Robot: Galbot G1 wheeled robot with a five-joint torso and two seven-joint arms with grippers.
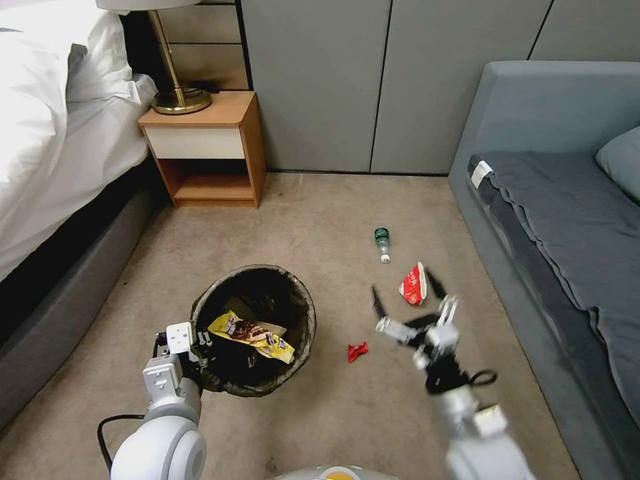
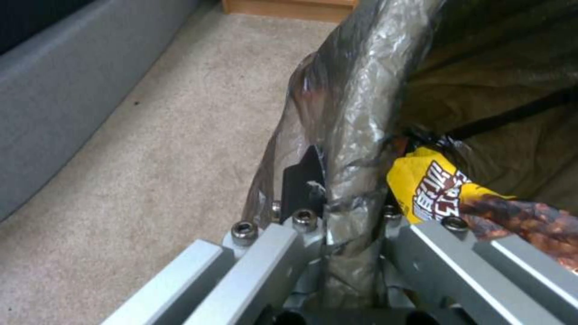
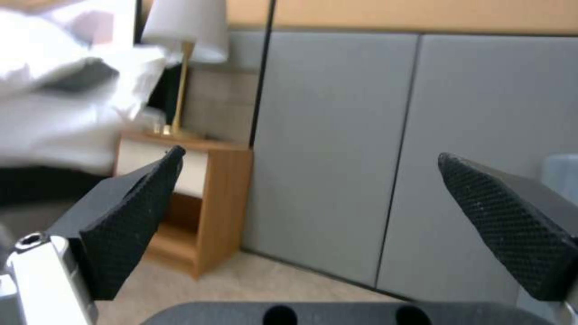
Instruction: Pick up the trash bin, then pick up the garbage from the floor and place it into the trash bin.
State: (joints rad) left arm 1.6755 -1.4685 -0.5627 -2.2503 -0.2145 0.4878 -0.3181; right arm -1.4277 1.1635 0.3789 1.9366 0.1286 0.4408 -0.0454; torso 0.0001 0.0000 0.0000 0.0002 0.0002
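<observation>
So the bin part looks sorted: the left gripper (image 1: pixel 200 350) is clamped onto the near-left rim of the trash bin (image 1: pixel 300 300), one finger inside and one outside, pinching the bagged rim between them. The left wrist view shows that clearly, the crinkly liner squeezed between the fingers (image 2: pixel 304 180). I can't honestly tell whether the bin is lifted off the carpet or just sitting on it.

Some garbage is already in there: a yellow snack wrapper (image 1: pixel 250 331) lies across the inside, with something brownish under it.

Left on the floor, as far as I can see: a small red wrapper (image 1: pixel 357 351) just right of the bin, a red and white wrapper (image 1: pixel 414 285) further right, and a green-labelled bottle (image 1: pixel 382 243) beyond that, toward the far wall.

The right gripper (image 1: pixel 408 293) is spread wide open with nothing in it, hovering above the floor near the red and white wrapper. I'd call it roughly halfway, with three pieces to go.
</observation>
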